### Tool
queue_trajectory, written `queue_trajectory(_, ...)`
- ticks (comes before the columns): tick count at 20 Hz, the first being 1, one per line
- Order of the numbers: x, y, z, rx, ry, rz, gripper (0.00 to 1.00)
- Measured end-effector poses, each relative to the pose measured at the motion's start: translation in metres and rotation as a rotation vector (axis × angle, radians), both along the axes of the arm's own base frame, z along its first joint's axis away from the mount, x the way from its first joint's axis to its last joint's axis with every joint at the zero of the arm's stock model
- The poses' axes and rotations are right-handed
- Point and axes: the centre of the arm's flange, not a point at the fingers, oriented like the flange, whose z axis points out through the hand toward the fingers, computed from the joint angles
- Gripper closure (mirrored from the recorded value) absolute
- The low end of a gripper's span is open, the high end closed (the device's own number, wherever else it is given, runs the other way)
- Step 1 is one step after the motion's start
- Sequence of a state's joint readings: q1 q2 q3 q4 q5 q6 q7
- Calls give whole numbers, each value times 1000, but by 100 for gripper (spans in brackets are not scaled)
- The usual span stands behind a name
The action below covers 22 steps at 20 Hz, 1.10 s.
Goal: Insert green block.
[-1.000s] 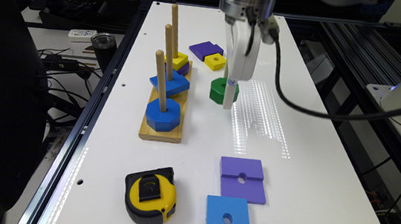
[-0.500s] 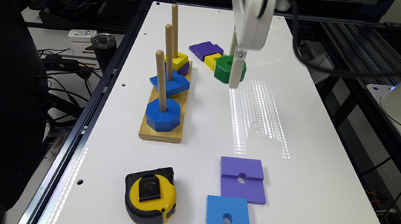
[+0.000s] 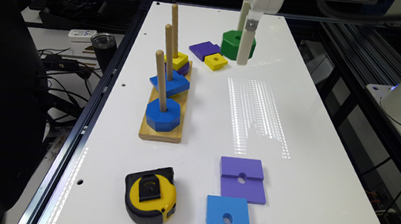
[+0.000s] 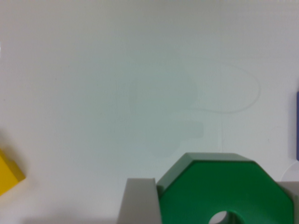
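Bright, even overhead light floods the glossy white tabletop (image 3: 316,146), and a striped patch of glare (image 3: 256,118) sits mid-surface in the exterior view. Short soft shadows hug the black-and-yellow tape measure (image 3: 150,195). The surroundings off the table stay dim. The wrist view is soft and washed out; the dark-green octagonal block (image 4: 224,191) looks blurred at its edges, with a faint grey shadow above it.
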State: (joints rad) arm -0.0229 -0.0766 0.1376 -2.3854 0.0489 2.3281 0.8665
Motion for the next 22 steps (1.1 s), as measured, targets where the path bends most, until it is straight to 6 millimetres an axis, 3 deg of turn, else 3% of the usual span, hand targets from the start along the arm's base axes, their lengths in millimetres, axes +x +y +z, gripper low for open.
queue_trajectory(10,2,-1,32,-1,-4,-2,100)
queue_trajectory(22,3,-1,41,-1,-7,-4,100)
